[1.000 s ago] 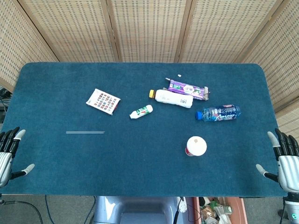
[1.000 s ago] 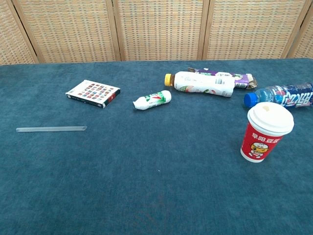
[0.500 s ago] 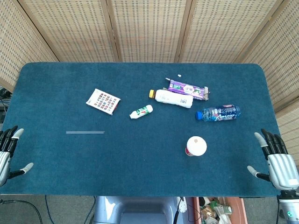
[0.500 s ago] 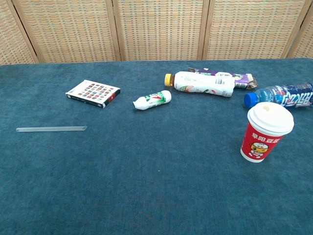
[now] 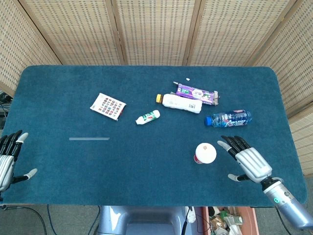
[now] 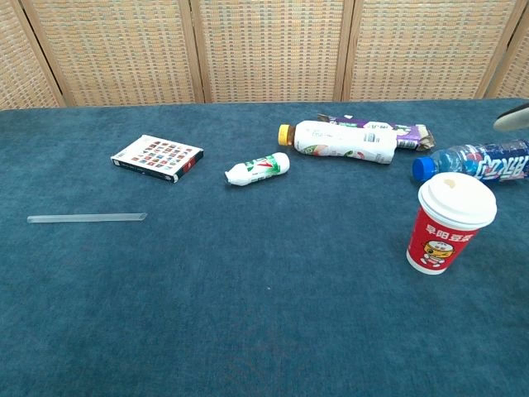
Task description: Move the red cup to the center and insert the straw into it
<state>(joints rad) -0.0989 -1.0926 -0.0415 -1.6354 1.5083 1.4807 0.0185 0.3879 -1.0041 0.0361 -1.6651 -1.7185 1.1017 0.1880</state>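
Red paper cup with white lid (image 5: 205,153) stands upright right of table centre. Right hand (image 5: 248,162) just beside it, fingers spread, empty. Clear plastic straw (image 5: 89,139) lies flat far left. Left hand (image 5: 7,160) open-fingered at table edge.

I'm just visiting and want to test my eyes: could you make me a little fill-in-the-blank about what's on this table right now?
1. The red cup stands upright with a ____ lid on it.
2. The straw lies flat, nearer the robot's ____ hand.
3. The right hand is beside the cup with fingers spread, holding ____.
4. The water bottle lying behind the cup has a ____ cap.

Missing words: white; left; nothing; blue
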